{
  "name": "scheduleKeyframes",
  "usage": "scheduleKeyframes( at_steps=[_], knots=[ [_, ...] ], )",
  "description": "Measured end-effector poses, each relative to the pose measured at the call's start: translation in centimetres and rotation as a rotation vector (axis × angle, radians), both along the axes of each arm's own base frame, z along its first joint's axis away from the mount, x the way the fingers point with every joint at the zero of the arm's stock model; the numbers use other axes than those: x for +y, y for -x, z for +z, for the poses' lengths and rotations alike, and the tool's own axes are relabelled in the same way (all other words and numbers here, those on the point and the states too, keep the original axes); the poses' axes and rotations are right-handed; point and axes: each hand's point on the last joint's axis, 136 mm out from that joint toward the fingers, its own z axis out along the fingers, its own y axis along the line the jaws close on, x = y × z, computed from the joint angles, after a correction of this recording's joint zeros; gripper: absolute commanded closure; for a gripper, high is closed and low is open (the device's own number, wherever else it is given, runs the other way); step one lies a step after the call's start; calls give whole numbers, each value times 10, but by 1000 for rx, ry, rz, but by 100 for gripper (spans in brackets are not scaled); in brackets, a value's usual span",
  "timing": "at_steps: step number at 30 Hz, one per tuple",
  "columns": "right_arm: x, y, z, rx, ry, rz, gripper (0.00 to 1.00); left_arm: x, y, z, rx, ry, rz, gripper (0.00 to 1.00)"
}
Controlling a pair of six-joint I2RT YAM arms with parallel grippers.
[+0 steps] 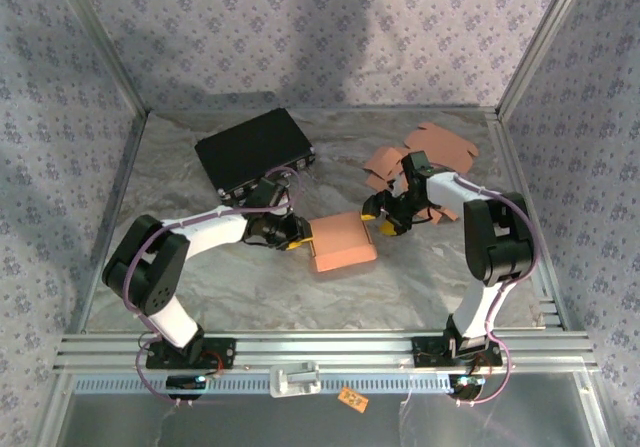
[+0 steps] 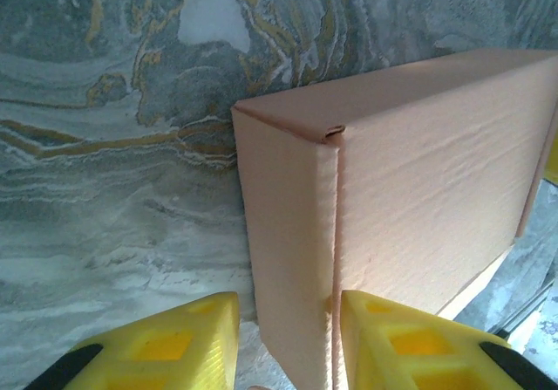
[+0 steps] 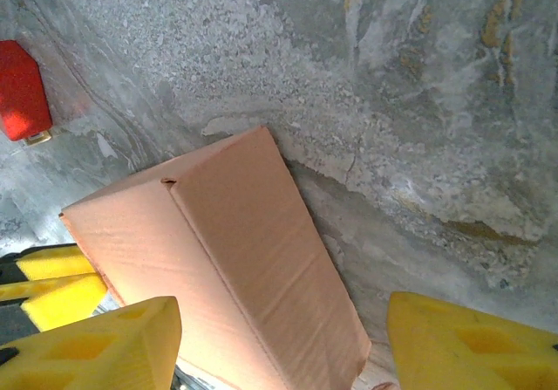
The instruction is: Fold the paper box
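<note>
top: paper box (image 1: 343, 242) sits centre of table (image 1: 250, 287), left gripper (image 1: 297, 235) at its left edge, right gripper (image 1: 385, 222) at its right, likely bracing it. left wrist: jaws narrow astride the end wall (image 2: 288, 233) by a seam (image 2: 336, 215) too fine to read from above; clamped or not, i can't tell. right wrist: jaws wide, box between, one finger (image 3: 471, 346) clear of it.

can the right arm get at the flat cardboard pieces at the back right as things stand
Probably yes: the flat cardboard pieces lie close behind the right gripper, with nothing lying between, and its jaws stand open beside the folded box, holding nothing.
</note>
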Motion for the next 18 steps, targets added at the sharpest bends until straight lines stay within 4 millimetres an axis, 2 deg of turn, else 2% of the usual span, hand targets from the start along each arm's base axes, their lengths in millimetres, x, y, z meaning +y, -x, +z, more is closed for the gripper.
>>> scheduleKeyframes(
  at_steps=[8, 15, 18],
  knots=[
    [3, 4, -5, -1, -32, 8, 34, 1, 1, -6, -9, 10, 6, 72],
    [8, 11, -13, -4, -74, 15, 22, 1, 2, -7, -18, 16, 6, 77],
    [13, 13, -10, -28, -95, 37, 21, 4, 2, -7, -26, 17, 11, 80]
  ],
)
